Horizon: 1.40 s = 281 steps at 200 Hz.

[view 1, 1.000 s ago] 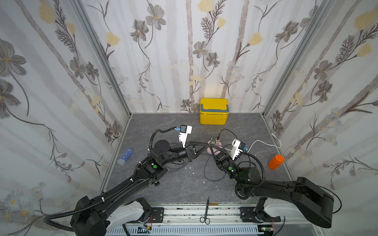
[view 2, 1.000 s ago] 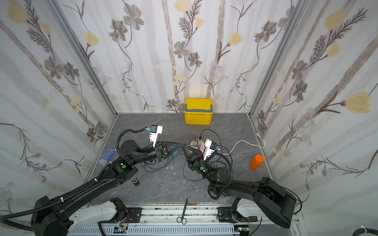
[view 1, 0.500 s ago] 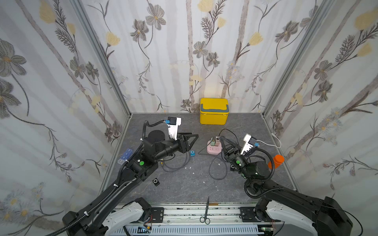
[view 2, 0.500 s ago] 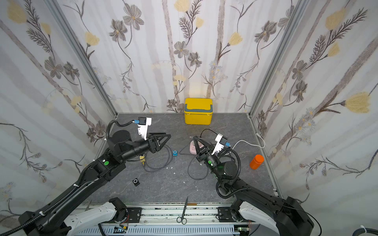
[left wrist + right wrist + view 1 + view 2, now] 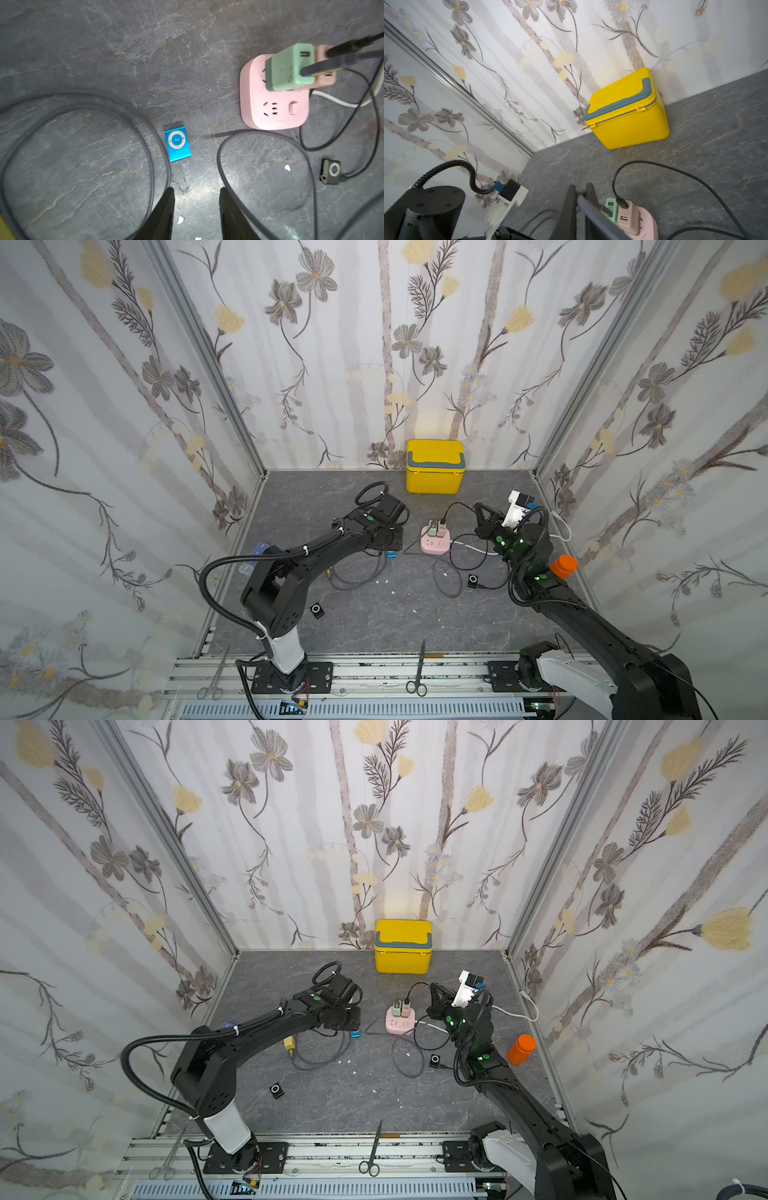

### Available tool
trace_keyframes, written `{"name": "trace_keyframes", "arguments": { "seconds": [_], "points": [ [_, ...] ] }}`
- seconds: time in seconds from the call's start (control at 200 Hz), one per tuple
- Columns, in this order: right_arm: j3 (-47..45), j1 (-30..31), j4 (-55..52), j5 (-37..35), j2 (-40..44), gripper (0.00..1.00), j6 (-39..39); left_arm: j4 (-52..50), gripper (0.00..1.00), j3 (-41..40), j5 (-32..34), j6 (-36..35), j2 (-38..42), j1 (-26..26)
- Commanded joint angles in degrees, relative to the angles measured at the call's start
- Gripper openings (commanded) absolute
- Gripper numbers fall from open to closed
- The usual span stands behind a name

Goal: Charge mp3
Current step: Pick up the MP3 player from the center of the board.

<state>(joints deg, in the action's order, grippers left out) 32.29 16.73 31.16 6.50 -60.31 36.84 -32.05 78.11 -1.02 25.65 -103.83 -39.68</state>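
So far, black mp3 (image 5: 331, 171) at right is cabled; blue mp3 (image 5: 177, 143) mid-frame lies unplugged; left gripper (image 5: 196, 189) spread, empty; right gripper (image 5: 581, 187) pinches grey cable (image 5: 593, 212).

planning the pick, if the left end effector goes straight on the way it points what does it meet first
Probably the blue mp3 player, lying on the table ahead of the open left end effector in the left wrist view. Depth is unclear, so it could land on bare table beside it.
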Motion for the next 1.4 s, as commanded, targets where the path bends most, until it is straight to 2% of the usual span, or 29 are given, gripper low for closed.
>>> {"name": "trace_keyframes", "arguments": {
  "seconds": [0.0, 0.25, 0.385, 0.824, 1.279, 1.399],
  "points": [
    [1.1, -1.9, 2.8, 5.5, -1.4, 0.0, 0.4, -3.0, 0.41, 3.5, 2.1, -0.6, -5.1, -0.3],
    [1.0, -3.4, 3.1, 6.8, -2.3, 0.0, -0.9, -6.1, 0.52, 8.9, 6.1, -0.3, -12.2, 0.0],
    [0.9, -3.5, 3.6, 7.1, -2.8, 0.0, -1.1, -6.9, 0.53, 10.0, 5.2, -0.5, -14.4, 0.8],
    [0.4, -4.0, 4.1, 7.7, -2.4, 0.0, -1.5, -9.6, 0.45, 15.4, 2.5, -2.2, -20.5, 1.7],
    [-0.9, -4.5, 2.7, 8.3, -2.0, 0.0, -1.1, -13.2, 0.38, 12.6, 1.5, -3.8, -20.4, 0.7],
    [-1.0, -4.6, 2.1, 8.2, -1.5, 0.0, -1.3, -13.8, 0.31, 11.7, 0.7, -4.6, -20.7, 0.5]
  ]
}}
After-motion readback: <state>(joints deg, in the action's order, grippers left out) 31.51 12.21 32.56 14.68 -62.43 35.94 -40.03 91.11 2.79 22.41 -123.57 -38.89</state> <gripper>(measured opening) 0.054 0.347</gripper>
